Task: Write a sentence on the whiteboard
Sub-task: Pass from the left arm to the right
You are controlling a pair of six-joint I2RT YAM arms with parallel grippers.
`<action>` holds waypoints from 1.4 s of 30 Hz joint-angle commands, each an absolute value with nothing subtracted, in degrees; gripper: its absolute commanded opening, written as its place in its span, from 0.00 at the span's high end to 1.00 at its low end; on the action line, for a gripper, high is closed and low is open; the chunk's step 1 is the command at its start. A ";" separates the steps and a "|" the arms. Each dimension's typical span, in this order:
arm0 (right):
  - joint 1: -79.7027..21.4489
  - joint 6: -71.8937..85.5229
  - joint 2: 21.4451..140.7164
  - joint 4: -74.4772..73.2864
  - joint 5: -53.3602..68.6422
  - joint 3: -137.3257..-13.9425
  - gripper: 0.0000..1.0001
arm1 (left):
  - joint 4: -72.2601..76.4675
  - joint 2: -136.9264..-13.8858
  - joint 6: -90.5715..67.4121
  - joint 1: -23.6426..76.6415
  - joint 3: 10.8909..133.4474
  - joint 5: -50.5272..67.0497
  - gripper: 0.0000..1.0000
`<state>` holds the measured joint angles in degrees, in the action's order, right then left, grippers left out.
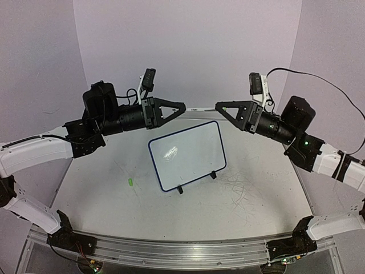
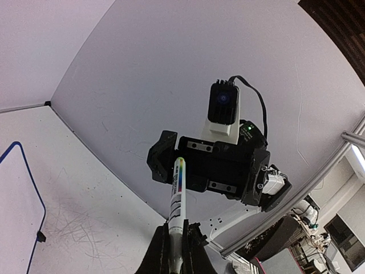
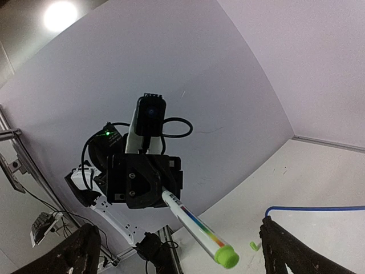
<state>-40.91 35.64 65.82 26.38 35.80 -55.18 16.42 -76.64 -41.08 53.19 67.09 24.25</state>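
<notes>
Left pincer point(image 1: 183, 106) clamps the marker point(image 2: 177, 197), green end toward the spread right pincer point(image 1: 218, 106) at three o'clock, seemingly for uncapping.

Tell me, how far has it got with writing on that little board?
Done: nothing written; the whiteboard looks blank. In hand: the left claw is shut on a marker, whose green end points toward the open right claw. Left: the whole sentence.
</notes>
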 commanded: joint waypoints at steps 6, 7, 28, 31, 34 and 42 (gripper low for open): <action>-40.91 29.77 70.95 19.07 48.13 -64.46 0.19 | 21.53 -78.50 -43.14 53.69 69.39 30.86 1.00; -40.88 29.59 71.46 18.16 48.55 -65.15 0.23 | 21.53 -78.64 -43.20 53.72 69.33 31.09 1.00; -40.92 31.31 74.69 18.33 49.97 -65.92 0.39 | 22.23 -76.61 -42.46 54.05 67.61 28.56 1.00; -40.96 33.95 72.74 20.35 46.48 -63.98 0.35 | 22.34 -75.94 -42.40 54.04 66.97 27.46 1.00; -40.97 36.65 72.14 20.49 42.85 -63.31 0.25 | 22.66 -75.61 -42.47 54.05 66.47 26.94 1.00; -40.99 35.76 73.72 21.50 45.82 -64.11 0.31 | 23.09 -75.93 -42.83 54.05 66.47 27.56 1.00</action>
